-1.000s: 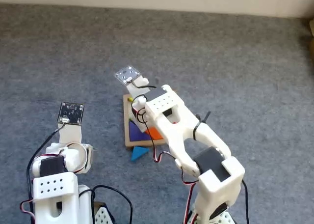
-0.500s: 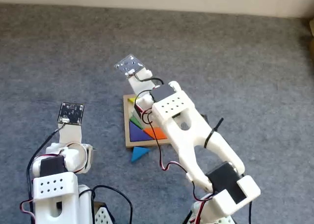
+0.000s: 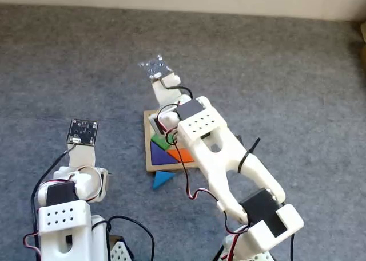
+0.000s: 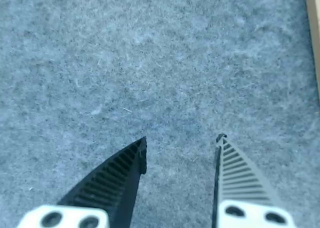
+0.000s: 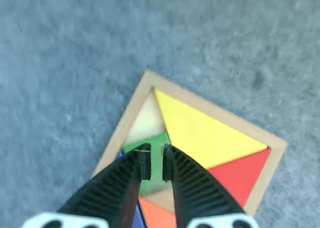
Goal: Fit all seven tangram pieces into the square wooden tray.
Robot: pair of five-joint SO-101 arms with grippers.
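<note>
- Your right gripper [image 5: 153, 164], jaws narrow and empty, hangs over the green piece [image 5: 150, 142] in the tray [image 5: 134, 107].
- Your left gripper [image 4: 181, 155] gapes wide over carpet [image 4: 150, 63].
- High view: blue triangle [image 3: 163, 178] lies outside the tray.

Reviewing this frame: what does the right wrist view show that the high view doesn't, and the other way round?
Right wrist view, not the high view: the yellow triangle and red triangle seated in the tray, which the arm largely covers from above, and the right gripper, a narrow gap between its fingers, over the green piece.
High view, not the right wrist view: a blue triangle on the carpet just outside the tray, and the left arm.
Both: the tray, the green piece, an orange piece.
</note>
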